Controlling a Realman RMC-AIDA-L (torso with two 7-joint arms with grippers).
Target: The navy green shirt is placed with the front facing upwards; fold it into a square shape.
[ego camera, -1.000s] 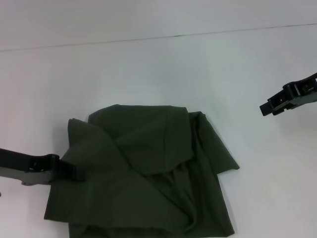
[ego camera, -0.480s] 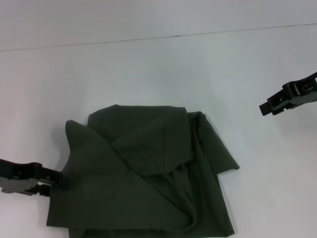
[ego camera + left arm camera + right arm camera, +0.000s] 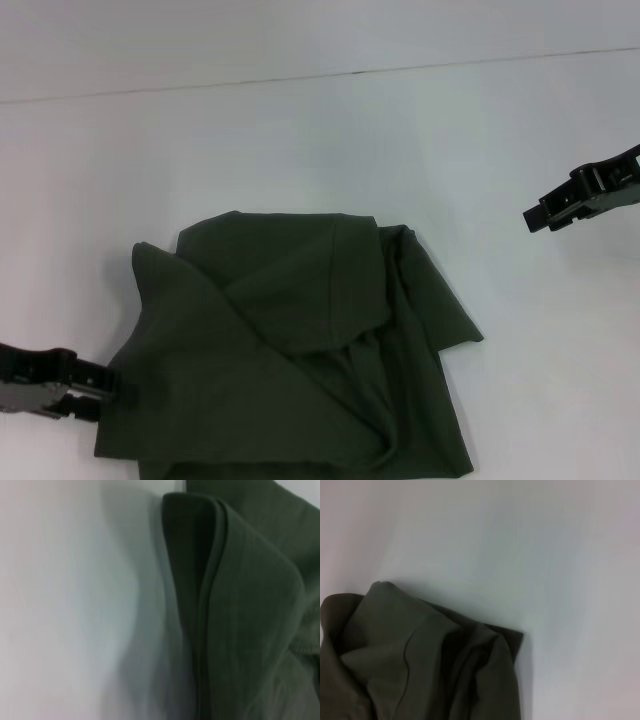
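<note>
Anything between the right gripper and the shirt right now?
Nothing visible. The right gripper hangs off to the right of the navy green shirt, with only bare white table between them. The left gripper is at the shirt's left edge.

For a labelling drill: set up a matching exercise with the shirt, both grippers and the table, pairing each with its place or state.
Column 1:
1. navy green shirt
2. left gripper
3. right gripper
4. table

Column 2:
A. white, bearing the cloth
B. at the shirt's left edge
C. apart from the shirt, off to its right
D. folded over, rumpled, plain side up

Pairs: 1-D, 2-B, 3-C, 4-A
</note>
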